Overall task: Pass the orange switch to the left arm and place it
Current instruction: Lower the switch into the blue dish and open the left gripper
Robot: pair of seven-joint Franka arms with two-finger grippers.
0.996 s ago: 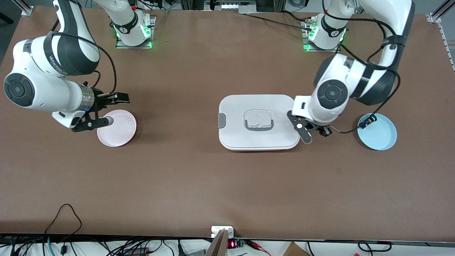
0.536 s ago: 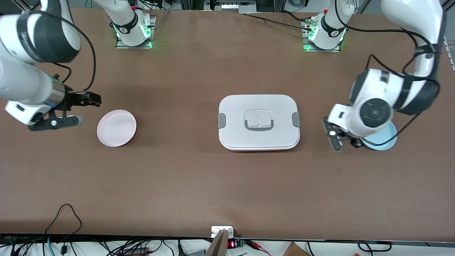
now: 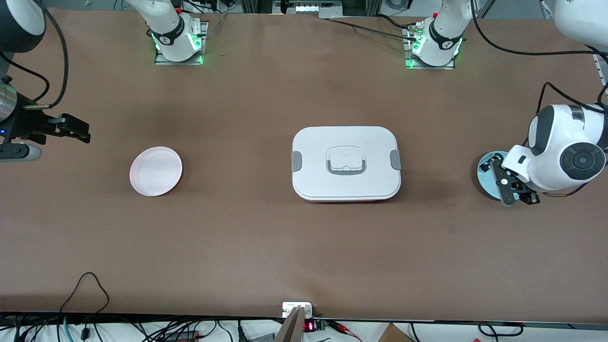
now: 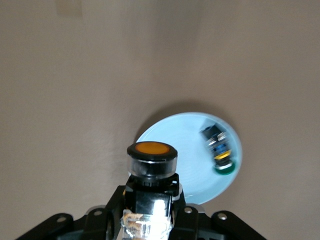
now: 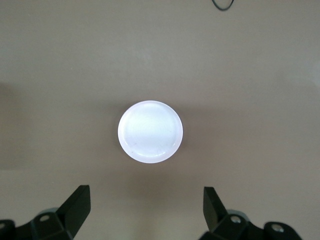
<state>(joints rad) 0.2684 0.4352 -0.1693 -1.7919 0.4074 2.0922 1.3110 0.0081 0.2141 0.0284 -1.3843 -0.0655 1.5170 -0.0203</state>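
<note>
orange switch (image 4: pixel 151 159) shows only in the left wrist view, clamped in the left gripper (image 4: pixel 150 220), which has swung from beside the box (image 3: pixel 345 163) to over the blue plate (image 3: pixel 485 175); right gripper (image 5: pixel 145 210) gapes empty.

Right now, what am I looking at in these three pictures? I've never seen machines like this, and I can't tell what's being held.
These are two white robot arms bolted to a brown table, each ending in a two-fingered gripper. The wide picture comes from a high camera facing them. The other two come from small cameras on each arm's wrist, looking down past the fingers.

In the middle of the table sits a white lidded box. Toward the right arm's end lies a pink plate; toward the left arm's end, a blue plate with a green-capped switch lying in it.

The left gripper, up over the blue plate's edge, is shut on the orange switch, a little push-button. The right gripper hangs open at the table's edge near the pink plate, holding nothing.
</note>
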